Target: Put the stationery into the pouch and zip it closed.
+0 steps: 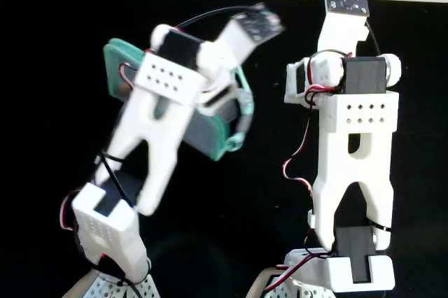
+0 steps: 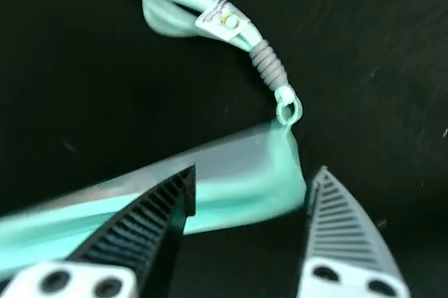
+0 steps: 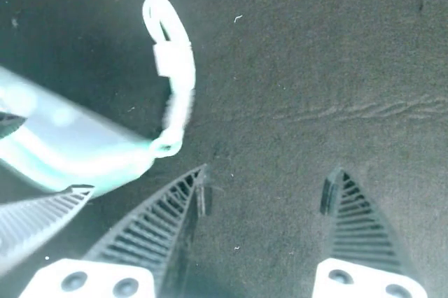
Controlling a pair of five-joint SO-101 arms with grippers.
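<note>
**Open jaws at the pouch's strap end**

The black cloth worktop [image 1: 56, 172] carries both arms. In the high view the left arm [image 1: 157, 116] leans over at 9 o'clock from centre, and the right arm [image 1: 357, 137] stands upright at 3 o'clock. The mint-green zip pouch with a grey panel [image 1: 210, 137] lies under the left arm, towards 10 o'clock.

The left gripper [image 2: 255, 172] has its jaws apart, with the pouch's end [image 2: 238, 179] just beyond them. The right gripper [image 3: 269, 172] is also spread, above bare cloth. The mint loop strap with a grey coil [image 2: 231, 29] trails from the pouch's corner.

Judged risks:
- A close here may catch only the corner, so the fabric slips out.
- The loose strap could snag a jaw.
- The two grippers sit near each other and could collide.

The high view gives the arms' stance and how the pouch lies. The wrist views give the jaw gaps and the strap [image 3: 171, 60]. Whether any stationery is inside cannot be told.
</note>
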